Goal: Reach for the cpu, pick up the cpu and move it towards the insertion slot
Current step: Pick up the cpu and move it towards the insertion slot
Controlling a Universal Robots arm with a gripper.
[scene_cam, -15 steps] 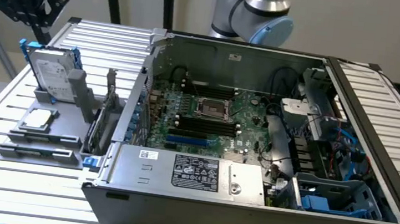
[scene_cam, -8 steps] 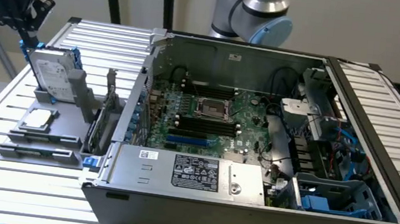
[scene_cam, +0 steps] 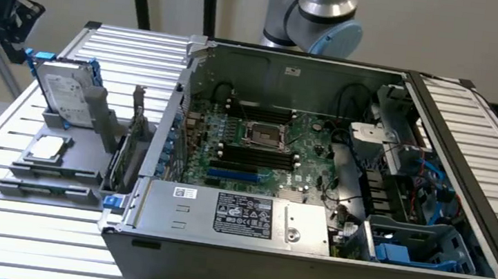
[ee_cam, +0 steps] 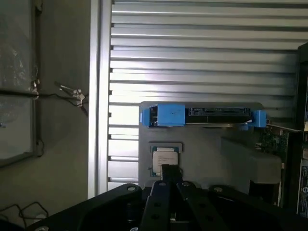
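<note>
Stage: reach for the cpu, judged as step 1 of 3; nothing has been picked up.
Pincer: the gripper (ee_cam: pixel 169 169) has its 2 fingers pressed together with nothing between them. In the wrist view the tips line up with the near edge of the cpu.
Cpu: the cpu (scene_cam: pixel 47 148) lies flat, silver face up, in a square seat of the grey fixture (scene_cam: pixel 89 157). The fixture rests on the slatted table (scene_cam: pixel 25 241), outside the case on the exterior view's left.
Contact: none that I can judge; in the exterior view the cpu lies uncovered with nothing touching it, so the gripper seems to hang well above it.
Neighbour: the hard drive (scene_cam: pixel 64 96), in its blue frame, stands upright on the same fixture, just beside the cpu.
Insertion slot: the insertion slot (scene_cam: pixel 265 136), a square silver frame with a dark centre, sits on the green motherboard (scene_cam: pixel 314 136) inside the open computer case (scene_cam: pixel 309 274), well apart from the cpu.
Arm: the robot arm (scene_cam: pixel 323 8) rises behind the case.
Done: rough alignment over the cpu, by my reading.
Left: the grasp, the lift and the carry to the slot, all 3 undone.
</note>
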